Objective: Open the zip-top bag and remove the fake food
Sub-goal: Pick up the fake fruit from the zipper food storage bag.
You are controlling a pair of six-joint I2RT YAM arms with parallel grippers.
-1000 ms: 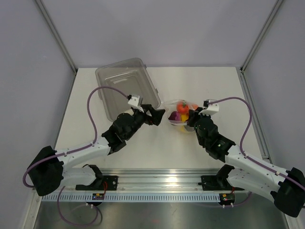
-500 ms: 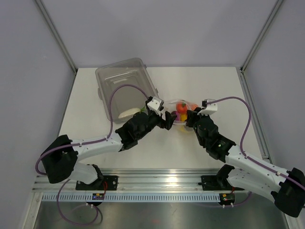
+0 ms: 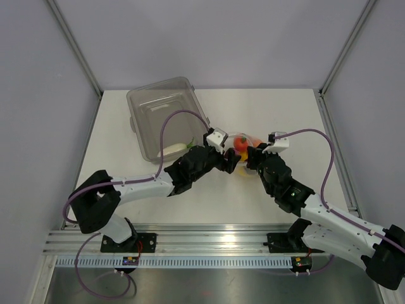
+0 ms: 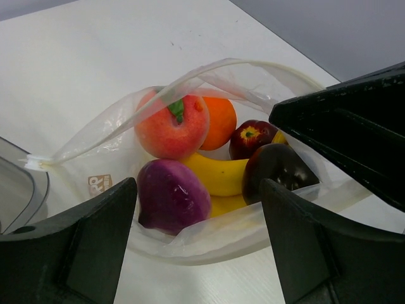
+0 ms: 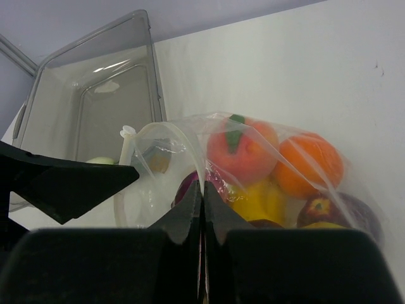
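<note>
Tub [image 3: 166, 117]: a rigid clear-grey box at ten o'clock on the white table [image 3: 285, 114], open side up.
White radish [image 3: 172, 149]: lies inside the tub at its six o'clock end, green top pointing towards two o'clock.
Left gripper [image 3: 231, 163]: reaches in from eight o'clock. Its jaws are spread wide, one on each side of the bag's open mouth, gripping nothing.
Zip-top bag [image 4: 215, 237]: clear crinkly film lying on the table just towards three o'clock of centre, between the two grippers. Its mouth gapes open.
Fake food [image 4: 218, 176]: in the bag are a yellow banana, a peach [image 4: 171, 123], an orange [image 4: 218, 120], a dark red apple [image 4: 252, 138], a purple piece [image 4: 172, 195] and a dark round piece [image 4: 278, 170].
Right gripper [image 5: 202, 187]: comes in from four o'clock, jaws pinched together on the film at the bag's rim.
</note>
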